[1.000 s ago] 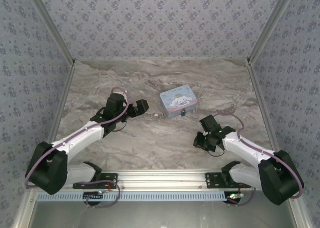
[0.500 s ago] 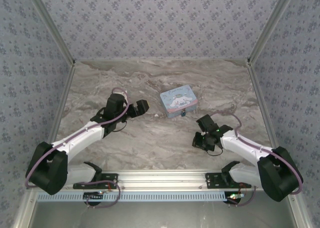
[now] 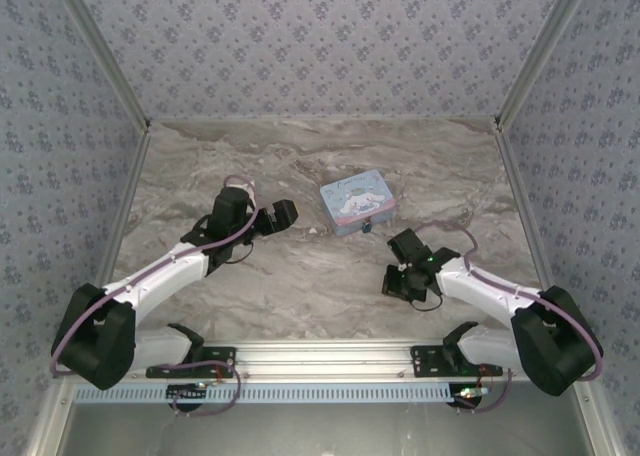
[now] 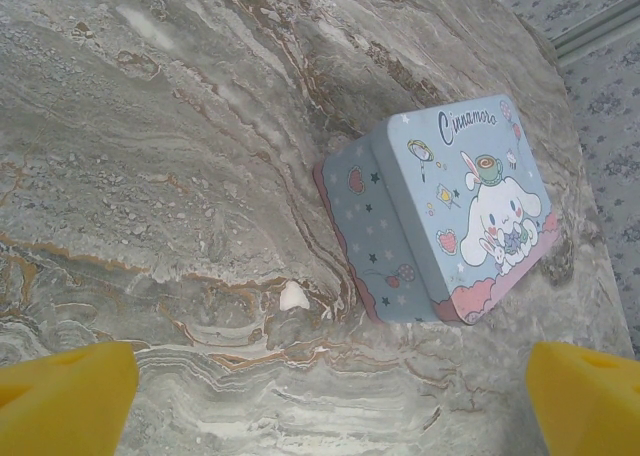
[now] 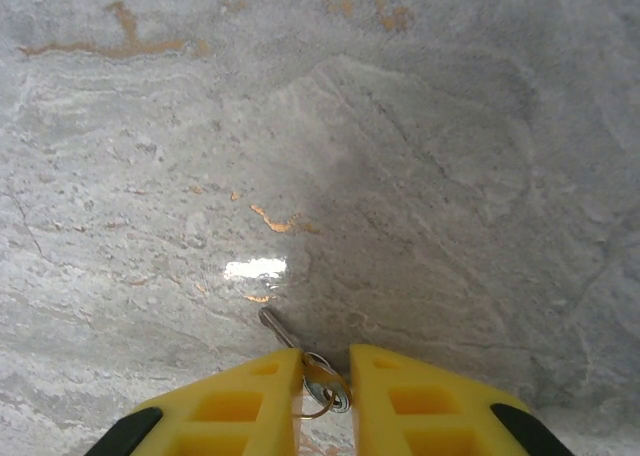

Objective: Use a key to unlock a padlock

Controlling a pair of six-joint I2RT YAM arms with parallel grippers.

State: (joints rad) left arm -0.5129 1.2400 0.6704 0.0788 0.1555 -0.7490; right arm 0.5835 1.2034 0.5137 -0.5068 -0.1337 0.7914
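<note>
Down at the near side, the right gripper [image 5: 325,374] is pinching its 2 yellow fingers [image 5: 240,406] almost together on a small silver key [image 5: 279,330]. The key's shaft is poking out past the fingertips and pointing at the grey marble-look table [image 3: 300,296], and its little key ring [image 5: 330,394] is sitting in the narrow gap between the fingers. I can't tell whether the tip is actually touching the surface. From above, that gripper [image 3: 400,279] is hanging low over the table, in front of the tin and a bit to its right, well apart from it.

Further in, the left gripper [image 3: 283,214] is hovering just left of the tin with its jaws spread as wide as they go and nothing in them. Its own camera is catching just the 2 yellow fingertips [image 4: 60,396] at the bottom corners of the view, with bare table and a tiny white speck [image 4: 293,296] between them.

Past that, the light-blue Cinnamoroll tin [image 3: 355,201] is lying flat with its lid shut, and the teal-blue padlock [image 3: 367,227] is sitting right at its near edge. It's too small to say how it's hanging. Flower-print walls [image 3: 320,46] are closing off the back.
</note>
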